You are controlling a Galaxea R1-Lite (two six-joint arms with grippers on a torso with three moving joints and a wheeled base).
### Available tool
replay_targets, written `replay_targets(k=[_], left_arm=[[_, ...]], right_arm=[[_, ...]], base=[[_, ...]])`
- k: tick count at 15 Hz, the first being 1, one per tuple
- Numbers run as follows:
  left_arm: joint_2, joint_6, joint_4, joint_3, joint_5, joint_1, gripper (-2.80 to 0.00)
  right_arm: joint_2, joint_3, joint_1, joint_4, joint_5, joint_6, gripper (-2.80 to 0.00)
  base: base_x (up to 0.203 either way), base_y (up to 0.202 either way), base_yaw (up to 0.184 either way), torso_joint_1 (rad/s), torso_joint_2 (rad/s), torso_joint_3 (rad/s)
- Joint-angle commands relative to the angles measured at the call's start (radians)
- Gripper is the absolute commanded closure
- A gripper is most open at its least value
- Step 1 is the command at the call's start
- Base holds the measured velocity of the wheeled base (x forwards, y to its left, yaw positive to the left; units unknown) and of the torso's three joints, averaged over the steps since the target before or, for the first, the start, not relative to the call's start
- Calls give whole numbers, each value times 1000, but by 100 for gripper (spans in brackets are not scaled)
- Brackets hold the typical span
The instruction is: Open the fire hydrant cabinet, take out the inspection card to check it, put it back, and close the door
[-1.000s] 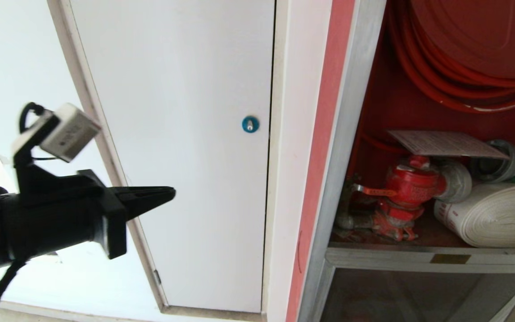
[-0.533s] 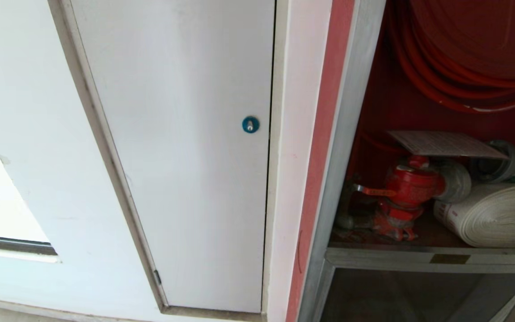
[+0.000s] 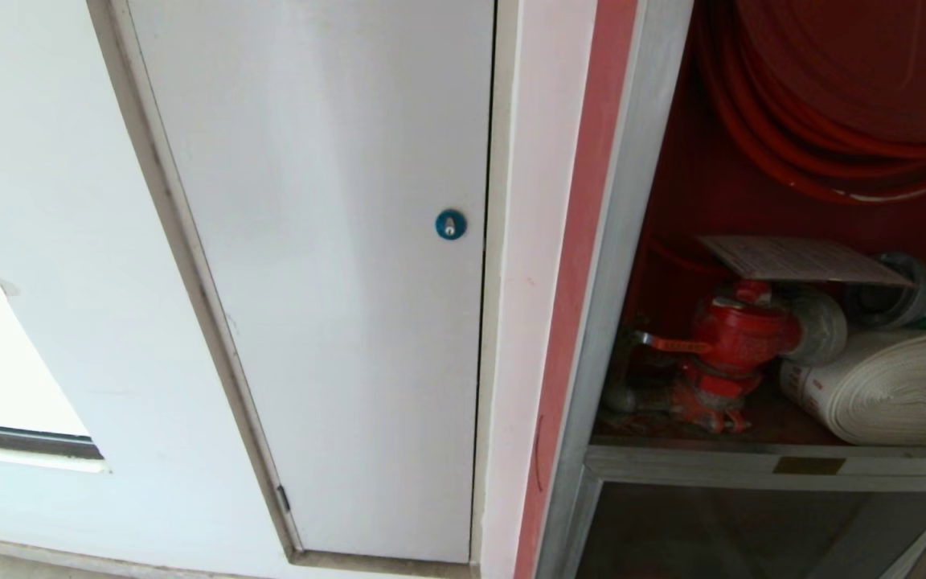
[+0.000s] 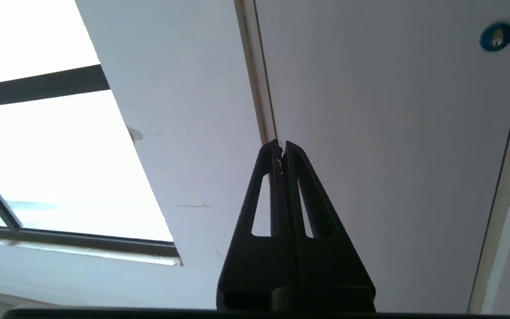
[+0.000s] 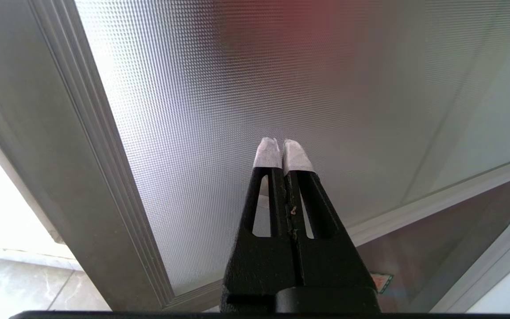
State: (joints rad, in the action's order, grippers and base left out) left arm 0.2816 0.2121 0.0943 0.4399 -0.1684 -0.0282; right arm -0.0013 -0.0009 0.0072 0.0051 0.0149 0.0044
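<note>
The cabinet stands open at right, the card lying on the red valve. My left gripper and right gripper are pressed together, empty; closing the door remains, I judge.

Head view: from the robot's head, facing the wall close up; white panel with blue round lock at centre, open fire hydrant cabinet just right of that lock.
Left wrist view: from behind the left end effector, tips pressed together, aimed up along the same white panel; the blue round lock lies far off toward one corner.
Right wrist view: from behind the right end effector, tips together, very near a textured glass pane in a silver frame.
Shared: head and left wrist views share the lock and panel.
</note>
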Motion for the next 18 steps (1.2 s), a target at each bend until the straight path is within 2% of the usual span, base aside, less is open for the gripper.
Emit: replay_targets(k=[1, 3, 5, 9, 11, 13, 14, 18], left_arm=[[-88, 4, 1, -68, -1, 12, 0], [-192, 6, 2, -170, 7, 22, 0], [-271, 1, 7, -288, 55, 25, 0], [-281, -45, 12, -442, 130, 27, 0], [-282, -109, -3, -446, 154, 27, 0], [-282, -143, -83, -447, 185, 27, 0], [-282, -164, -82, -446, 188, 27, 0], [-282, -171, -80, -446, 188, 27, 0]], right_arm=[[0, 1, 0, 0, 0, 0, 0], [1, -1, 0, 0, 0, 0, 0], [1, 1, 0, 0, 0, 0, 0], [1, 1, 0, 0, 0, 0, 0], [0, 1, 0, -1, 0, 0, 0], [1, 1, 0, -1, 0, 0, 0], [0, 1, 0, -1, 0, 0, 0], [0, 1, 0, -1, 0, 0, 0]], base=[[0, 0, 0, 0, 0, 0], [0, 0, 0, 0, 0, 0], [0, 0, 0, 0, 0, 0], [0, 0, 0, 0, 0, 0], [0, 0, 0, 0, 0, 0], [0, 0, 0, 0, 0, 0], [0, 0, 0, 0, 0, 0], [0, 0, 0, 0, 0, 0]])
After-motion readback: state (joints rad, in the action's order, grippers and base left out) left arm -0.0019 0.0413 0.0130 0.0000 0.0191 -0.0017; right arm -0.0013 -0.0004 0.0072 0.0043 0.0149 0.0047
